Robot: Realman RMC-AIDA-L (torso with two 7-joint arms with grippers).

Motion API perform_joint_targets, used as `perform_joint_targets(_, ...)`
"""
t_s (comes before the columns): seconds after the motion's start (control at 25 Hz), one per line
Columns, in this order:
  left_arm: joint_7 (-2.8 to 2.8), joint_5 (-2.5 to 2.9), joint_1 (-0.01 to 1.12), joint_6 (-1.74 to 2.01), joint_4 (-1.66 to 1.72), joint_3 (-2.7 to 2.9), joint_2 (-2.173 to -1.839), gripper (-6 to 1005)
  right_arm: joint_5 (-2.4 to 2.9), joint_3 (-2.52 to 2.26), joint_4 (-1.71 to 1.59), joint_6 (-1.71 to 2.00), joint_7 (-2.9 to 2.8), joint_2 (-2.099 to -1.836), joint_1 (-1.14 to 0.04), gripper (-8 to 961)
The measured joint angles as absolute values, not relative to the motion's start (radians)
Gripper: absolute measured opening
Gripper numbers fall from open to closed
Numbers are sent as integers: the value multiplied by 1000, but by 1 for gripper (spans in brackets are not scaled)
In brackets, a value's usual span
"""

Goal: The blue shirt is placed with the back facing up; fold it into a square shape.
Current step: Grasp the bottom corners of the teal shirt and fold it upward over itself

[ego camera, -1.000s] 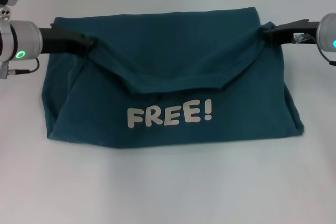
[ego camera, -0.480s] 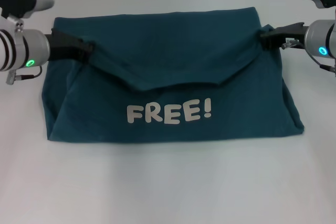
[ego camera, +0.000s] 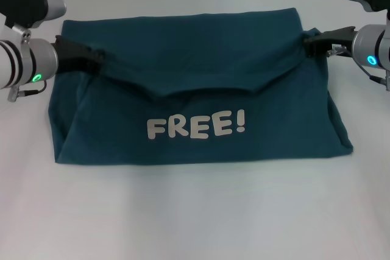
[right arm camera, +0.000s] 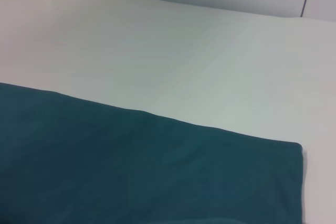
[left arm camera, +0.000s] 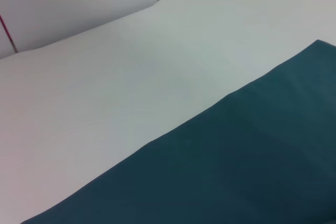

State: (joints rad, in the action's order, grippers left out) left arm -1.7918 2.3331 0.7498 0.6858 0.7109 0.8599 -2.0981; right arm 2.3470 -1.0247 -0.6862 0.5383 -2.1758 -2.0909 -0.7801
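Blue shirt (ego camera: 195, 95) lies at the centre of the white counter (ego camera: 195, 217), folded into a wide band. White "FREE!" lettering (ego camera: 196, 127) faces up on the near panel; a flap from the far edge overlaps it, dipping to a shallow point just above the lettering.

Left pincer (ego camera: 91, 61) sits at about 10 o'clock of the shirt, at the left end of the flap, where the cloth bunches around its dark tip. Right pincer (ego camera: 311, 42) sits at about 2 o'clock, at the flap's right end. Cannot tell for either whether it is clenched on the fabric or released; the tips are dark against dark cloth. Wrist views show only flat shirt edge and bare counter.

Handling judgement: soft, light cotton, limp, no stiffness of its own. It will sag and crease between two hold points, and layers may slide over each other. Best hold: pinch all layers together at the outer corners of the band, both sides level, so the fold line stays straight.
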Motion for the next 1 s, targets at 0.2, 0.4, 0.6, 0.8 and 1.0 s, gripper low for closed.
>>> perform_joint_targets(0.2,-1792,2333,750,637,695,864,-2108,57,2345,-1025,-672,518,-2176,-2092,-781,57)
perform_joint_targets(0.4,-1797,2333,749,593,685,863,-2116,90,2343,-1026,-671,504,-2173,-2095,-787,58)
perform_joint_targets(0.6,-1835,2333,752,531,669,854,-2121,124,2329,-1049,-669,511,-2175,-2096,-801,67)
perform_joint_targets(0.8,-1841,2334,749,487,666,856,-2130,158,2327,-1058,-665,501,-2179,-2097,-806,135)
perform_joint_targets(1.0,-1837,2334,756,486,642,858,-2126,286,2327,-1055,-663,491,-2179,-2096,-805,282)
